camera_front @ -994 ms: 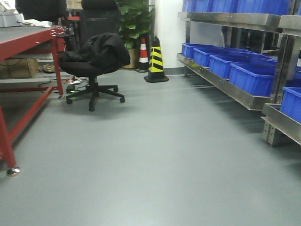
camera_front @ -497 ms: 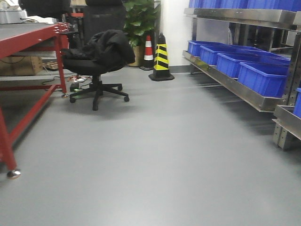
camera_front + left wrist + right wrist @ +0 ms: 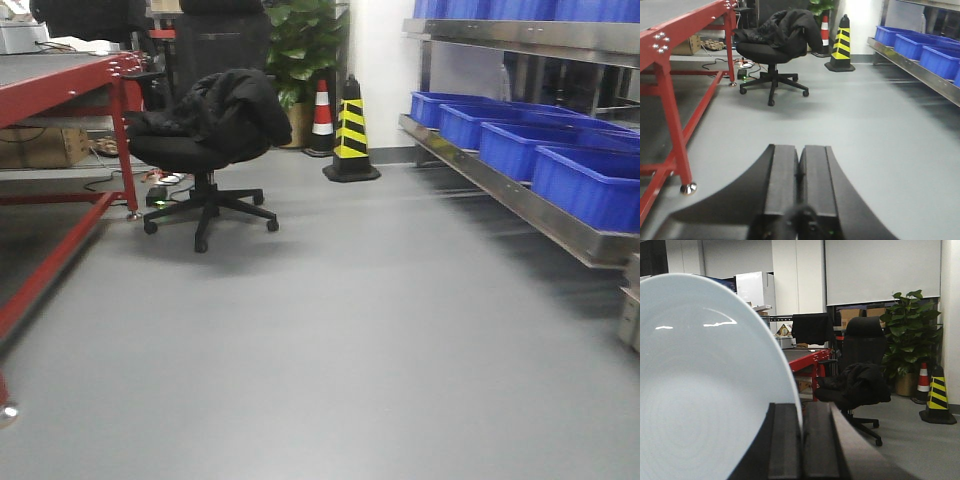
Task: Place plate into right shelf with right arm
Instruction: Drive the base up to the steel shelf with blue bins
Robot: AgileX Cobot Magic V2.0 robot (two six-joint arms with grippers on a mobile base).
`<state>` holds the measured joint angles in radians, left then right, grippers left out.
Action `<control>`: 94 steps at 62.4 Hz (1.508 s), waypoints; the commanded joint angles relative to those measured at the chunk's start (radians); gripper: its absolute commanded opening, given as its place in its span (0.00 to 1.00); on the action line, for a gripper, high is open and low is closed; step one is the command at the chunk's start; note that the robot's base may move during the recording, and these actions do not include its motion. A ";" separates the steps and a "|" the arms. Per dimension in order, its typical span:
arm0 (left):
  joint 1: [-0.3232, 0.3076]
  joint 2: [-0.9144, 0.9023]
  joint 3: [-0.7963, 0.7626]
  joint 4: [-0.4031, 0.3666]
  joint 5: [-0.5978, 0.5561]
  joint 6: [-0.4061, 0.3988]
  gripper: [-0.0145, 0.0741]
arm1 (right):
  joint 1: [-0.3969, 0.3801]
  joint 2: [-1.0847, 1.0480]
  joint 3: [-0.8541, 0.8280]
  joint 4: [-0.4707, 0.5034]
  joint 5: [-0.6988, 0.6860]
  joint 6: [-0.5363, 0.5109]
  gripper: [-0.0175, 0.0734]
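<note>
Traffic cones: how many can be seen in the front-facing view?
2. A red-and-white cone stands beside the potted plant at the far wall; a yellow-and-black cone stands just right of it, towards the steel shelf. More could be hidden behind the chair.

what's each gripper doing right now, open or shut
Left gripper: shut, with nothing between its fingers.
Right gripper: shut on the rim of the white plate.
</note>
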<state>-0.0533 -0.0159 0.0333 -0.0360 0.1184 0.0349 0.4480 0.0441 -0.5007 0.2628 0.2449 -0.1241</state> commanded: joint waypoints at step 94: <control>0.001 -0.007 0.008 -0.006 -0.086 -0.003 0.11 | -0.005 0.019 -0.028 -0.001 -0.095 -0.005 0.25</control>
<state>-0.0533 -0.0159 0.0333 -0.0360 0.1184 0.0349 0.4480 0.0441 -0.5007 0.2628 0.2466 -0.1241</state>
